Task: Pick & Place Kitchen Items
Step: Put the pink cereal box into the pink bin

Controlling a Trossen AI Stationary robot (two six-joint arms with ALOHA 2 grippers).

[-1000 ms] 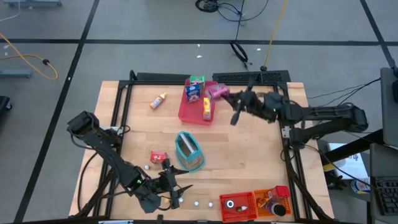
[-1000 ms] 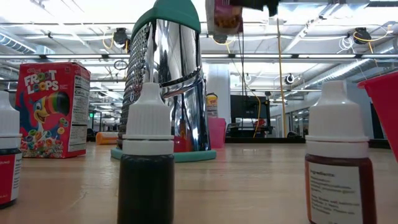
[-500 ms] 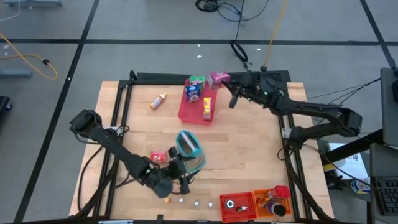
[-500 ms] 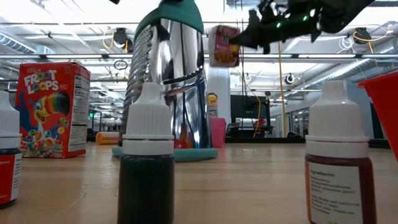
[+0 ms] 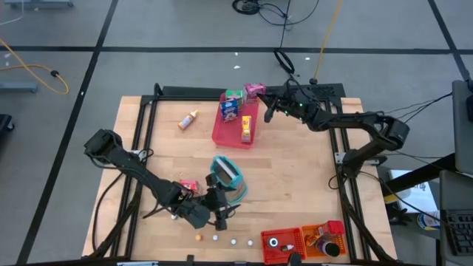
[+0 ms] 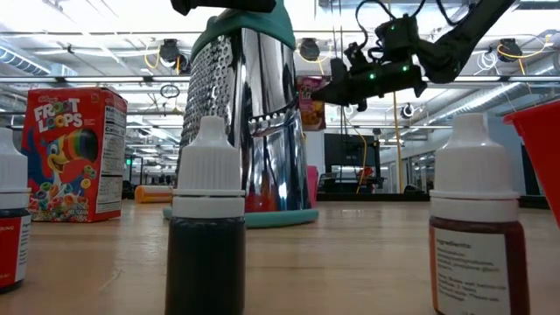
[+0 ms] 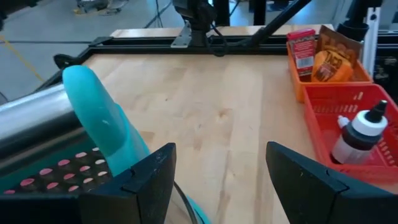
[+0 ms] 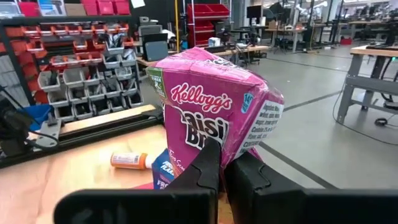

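A pink Raisin Bran box hangs in the air beside the far end of the pink tray, with my right gripper shut on it. In the low view the box shows behind the grater, with the right gripper beside it. A steel grater with teal trim stands on its base near the table's middle. My left gripper is open at the grater's near side, with nothing between its fingers. My right gripper pinches the pink box's lower corner between its two fingers. The fingers lie level and come from the table's right side. The box stands tilted above them, lifted clear of table and tray. My left gripper has the outer side of one finger close against the grater's teal top; whether it touches, I cannot tell.
The tray holds a blue box, a green box and a yellow packet. An orange-capped bottle lies left of it. A red Froot Loops box sits by the left arm. Red and orange bins stand near right, small white-capped bottles beside them.
My right gripper has carried the pink box down and toward the table's far edge, still shut on it. My left gripper has swung from the near edge toward the grater, staying open. The grater has turned a little and shifted on the table.
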